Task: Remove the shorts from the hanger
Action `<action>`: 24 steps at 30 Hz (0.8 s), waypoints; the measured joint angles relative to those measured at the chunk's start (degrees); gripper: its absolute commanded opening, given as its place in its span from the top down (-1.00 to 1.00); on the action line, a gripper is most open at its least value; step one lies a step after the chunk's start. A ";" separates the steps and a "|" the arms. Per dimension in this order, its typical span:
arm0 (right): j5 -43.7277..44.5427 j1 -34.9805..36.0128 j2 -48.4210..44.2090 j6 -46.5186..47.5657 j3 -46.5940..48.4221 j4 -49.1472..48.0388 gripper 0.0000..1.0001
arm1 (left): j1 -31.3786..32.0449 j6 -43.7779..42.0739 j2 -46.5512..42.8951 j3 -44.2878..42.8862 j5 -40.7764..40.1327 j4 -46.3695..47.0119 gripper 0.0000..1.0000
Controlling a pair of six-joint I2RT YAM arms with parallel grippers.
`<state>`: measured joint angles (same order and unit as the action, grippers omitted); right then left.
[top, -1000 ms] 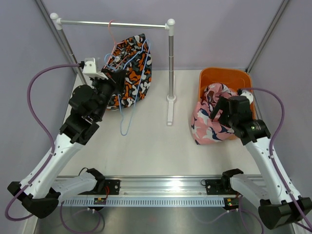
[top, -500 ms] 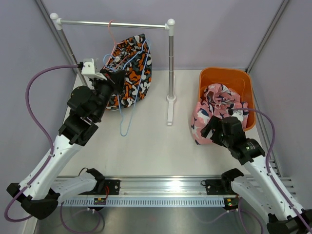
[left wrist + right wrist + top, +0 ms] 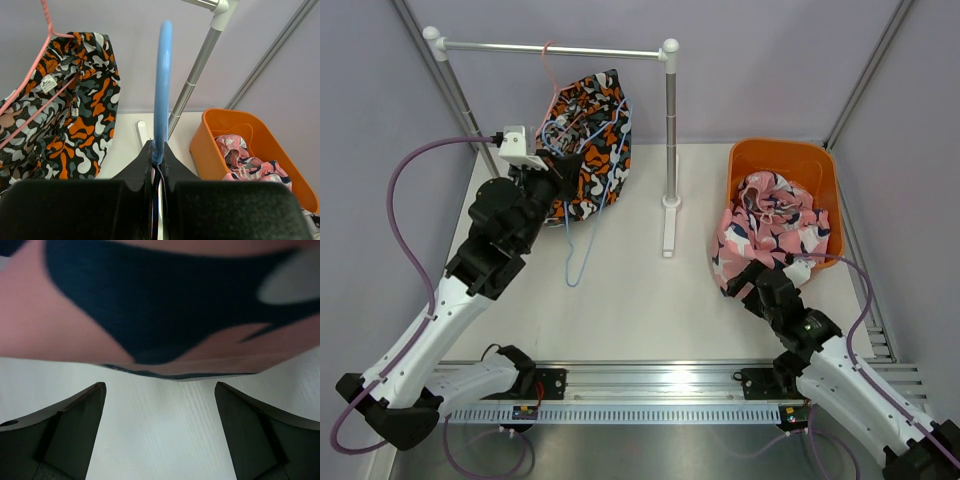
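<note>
The black shorts (image 3: 588, 140) with orange and white blotches hang on a pink hanger (image 3: 549, 62) from the rail (image 3: 520, 46); they also show in the left wrist view (image 3: 75, 110). My left gripper (image 3: 563, 165) is beside them, shut on a thin blue hanger (image 3: 162, 75) that stands upright between my fingers. The blue hanger's lower loop (image 3: 569, 280) dangles over the table. The pink shorts (image 3: 765, 225) lie in the orange bin (image 3: 780, 155) and drape over its front edge. My right gripper (image 3: 740, 290) is open and empty, low over the table just below the pink cloth (image 3: 150, 300).
The rail's right post (image 3: 670, 130) stands on a base (image 3: 668, 235) between the two arms. The orange bin (image 3: 235, 135) sits at the right, close to the side wall. Grey walls close in the back and both sides.
My right arm has drawn back from the bin toward the near edge and dropped low, open, in front of the hanging pink cloth. My left gripper shifted slightly down with the blue hanger.
</note>
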<state>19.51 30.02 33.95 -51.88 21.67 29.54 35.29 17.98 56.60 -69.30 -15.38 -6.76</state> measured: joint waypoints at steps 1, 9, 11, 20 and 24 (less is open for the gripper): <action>1.31 0.39 -1.46 -1.36 -1.75 -1.03 -0.99 | 0.00 0.00 0.00 0.04 0.02 -0.07 1.00; 9.88 0.92 -5.40 -5.97 -7.54 -9.75 -0.99 | 0.00 -0.11 0.00 0.09 0.17 -0.02 1.00; 10.82 0.98 -5.40 -5.75 -8.92 -13.14 -0.96 | 0.00 -0.11 0.00 0.24 0.17 0.04 1.00; 11.26 1.22 -3.89 -2.16 -10.99 -26.95 0.90 | 0.00 -0.11 0.02 0.57 0.31 -0.09 1.00; 9.53 1.22 -2.91 -1.03 -10.75 -28.44 1.00 | 0.00 -0.11 0.02 0.57 0.42 -0.11 1.00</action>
<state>29.04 31.24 31.05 -52.90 10.92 1.10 35.29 17.87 56.62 -68.73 -14.96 -6.87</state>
